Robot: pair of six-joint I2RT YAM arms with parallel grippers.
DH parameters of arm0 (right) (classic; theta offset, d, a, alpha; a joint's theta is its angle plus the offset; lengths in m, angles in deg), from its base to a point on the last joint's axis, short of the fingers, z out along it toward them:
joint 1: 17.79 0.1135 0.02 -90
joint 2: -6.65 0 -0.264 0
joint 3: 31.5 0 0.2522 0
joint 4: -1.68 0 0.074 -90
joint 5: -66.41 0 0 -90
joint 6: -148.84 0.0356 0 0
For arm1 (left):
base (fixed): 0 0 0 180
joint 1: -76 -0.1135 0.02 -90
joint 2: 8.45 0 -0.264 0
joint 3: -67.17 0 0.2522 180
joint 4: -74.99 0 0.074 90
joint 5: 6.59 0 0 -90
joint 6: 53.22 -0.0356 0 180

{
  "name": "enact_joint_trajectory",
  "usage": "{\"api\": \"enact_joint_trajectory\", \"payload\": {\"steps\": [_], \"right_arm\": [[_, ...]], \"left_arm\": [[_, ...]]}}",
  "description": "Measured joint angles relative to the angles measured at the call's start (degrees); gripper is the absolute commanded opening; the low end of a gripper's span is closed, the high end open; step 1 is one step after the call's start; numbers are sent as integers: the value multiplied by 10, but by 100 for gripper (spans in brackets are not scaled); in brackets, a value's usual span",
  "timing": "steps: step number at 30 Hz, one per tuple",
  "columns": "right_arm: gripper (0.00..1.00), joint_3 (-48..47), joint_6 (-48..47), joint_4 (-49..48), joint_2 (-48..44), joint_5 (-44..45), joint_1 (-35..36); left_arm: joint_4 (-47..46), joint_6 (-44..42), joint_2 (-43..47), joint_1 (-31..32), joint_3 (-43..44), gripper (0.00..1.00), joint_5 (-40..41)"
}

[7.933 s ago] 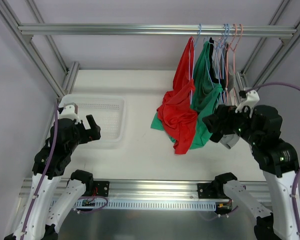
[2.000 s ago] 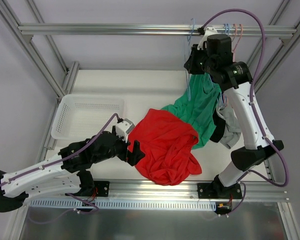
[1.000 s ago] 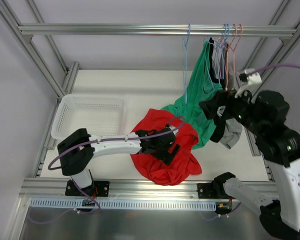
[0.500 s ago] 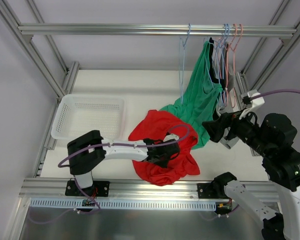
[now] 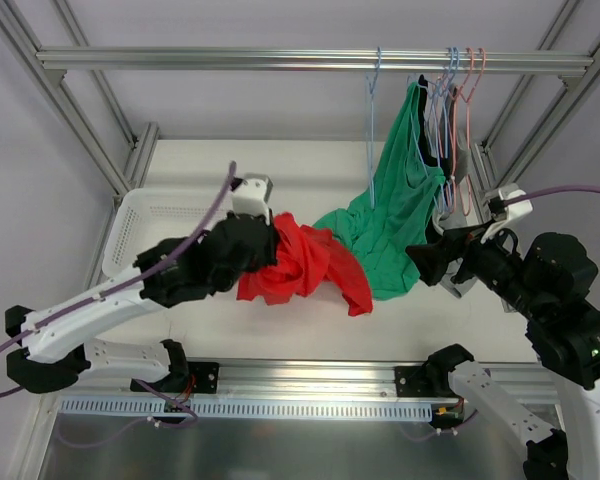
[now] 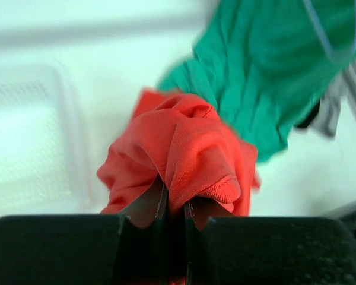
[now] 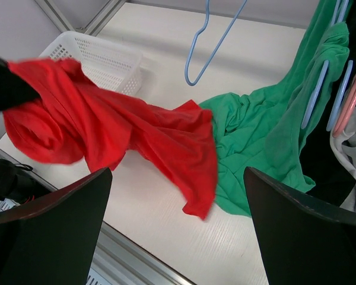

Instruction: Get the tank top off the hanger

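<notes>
The red tank top is off the blue hanger, which hangs bare on the rail. The top is bunched up and held above the table, just beside the white basket. The left claw is pinching one fold of it, while the right claw is spread wide, holding nothing. I'd worry about the long tail: it trails down next to the green top, and a swing could snag and drag that. The pinch catches only a thin fold too, so the bundle might slip loose
</notes>
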Motion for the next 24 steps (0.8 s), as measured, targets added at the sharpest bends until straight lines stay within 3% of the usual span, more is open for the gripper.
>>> {"api": "enact_joint_trajectory", "payload": {"steps": [6, 13, 24], "right_arm": [[100, 0, 0, -11, 2, 0, 0], [100, 0, 0, -16, 7, 0, 0], [100, 0, 2, -27, 20, -15, 0]], "left_arm": [[52, -92, -21, -101, 190, 0, 31], [60, -235, -100, -116, 478, 0, 102], [73, -351, -156, -258, 627, 0, 163]]}}
